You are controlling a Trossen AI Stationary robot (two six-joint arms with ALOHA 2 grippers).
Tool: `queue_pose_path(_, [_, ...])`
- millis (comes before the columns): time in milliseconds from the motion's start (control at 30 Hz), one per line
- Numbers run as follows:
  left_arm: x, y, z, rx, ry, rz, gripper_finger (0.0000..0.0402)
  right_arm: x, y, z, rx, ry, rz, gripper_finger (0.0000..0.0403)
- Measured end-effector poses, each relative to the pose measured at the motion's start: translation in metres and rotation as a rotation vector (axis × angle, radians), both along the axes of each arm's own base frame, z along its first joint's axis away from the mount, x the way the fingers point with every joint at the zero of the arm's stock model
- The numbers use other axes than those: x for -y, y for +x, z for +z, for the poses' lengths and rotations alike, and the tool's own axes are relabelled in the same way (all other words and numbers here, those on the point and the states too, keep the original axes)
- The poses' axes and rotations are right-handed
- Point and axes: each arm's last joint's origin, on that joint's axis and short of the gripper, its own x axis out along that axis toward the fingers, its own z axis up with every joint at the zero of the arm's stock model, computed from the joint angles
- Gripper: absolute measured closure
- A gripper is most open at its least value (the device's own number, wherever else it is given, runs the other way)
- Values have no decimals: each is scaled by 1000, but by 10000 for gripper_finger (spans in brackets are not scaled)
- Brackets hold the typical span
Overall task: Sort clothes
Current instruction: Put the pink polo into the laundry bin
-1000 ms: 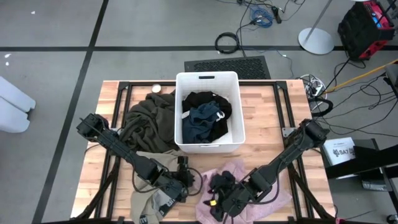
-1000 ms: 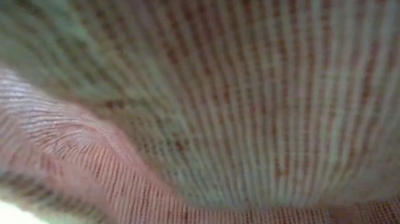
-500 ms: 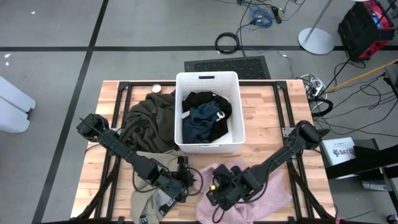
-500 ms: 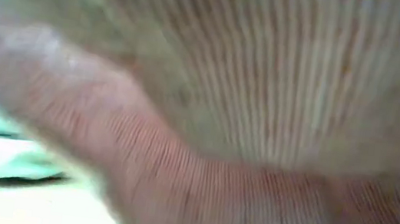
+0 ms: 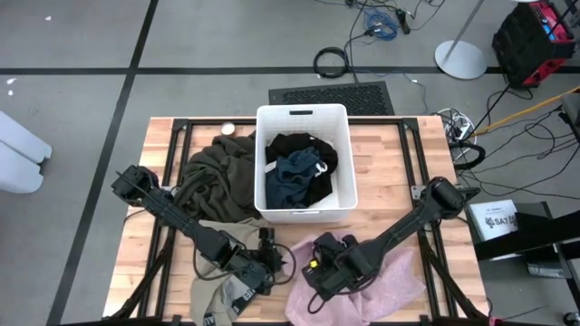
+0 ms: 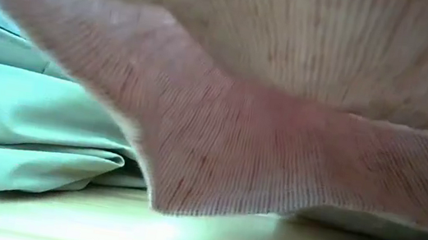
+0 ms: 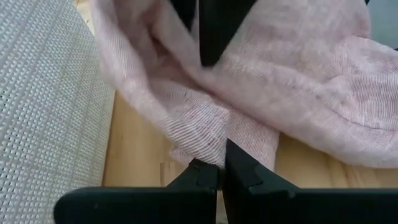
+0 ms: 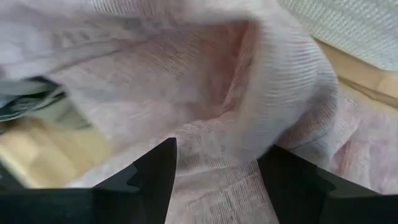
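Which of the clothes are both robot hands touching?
The pale pink garment at the table's front. The left gripper pinches its edge, and the right gripper is open against it. The other clothes lie apart from the right gripper.

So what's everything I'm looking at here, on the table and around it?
Bin: one, white, back middle of the table.
Clothes in the bin: black and navy-teal, heaped inside.
Olive garment: one, large, dark, left of the bin.
Beige garment: one, front left edge.
Pink garment: one, pale, front right.
Table: one, wooden, black frame.
Cables: several, on the floor behind.
Left end effector: shut on the pink garment's edge.
Right end effector: open, over the pink garment.
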Motion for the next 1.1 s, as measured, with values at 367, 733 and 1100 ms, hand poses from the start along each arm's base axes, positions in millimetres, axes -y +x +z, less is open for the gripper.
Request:
queue_pose_path(367, [0, 0, 0, -5, 0, -3, 394, 8, 17, -20, -29, -74, 67, 279])
queue_pose_path(733, [0, -1, 1, -1, 2, -7, 394, 0, 21, 15, -45, -64, 280, 401])
queue_pose_path(1100, [0, -34, 83, 273, -25, -141, 394, -18, -25, 158, 83, -188, 389, 403])
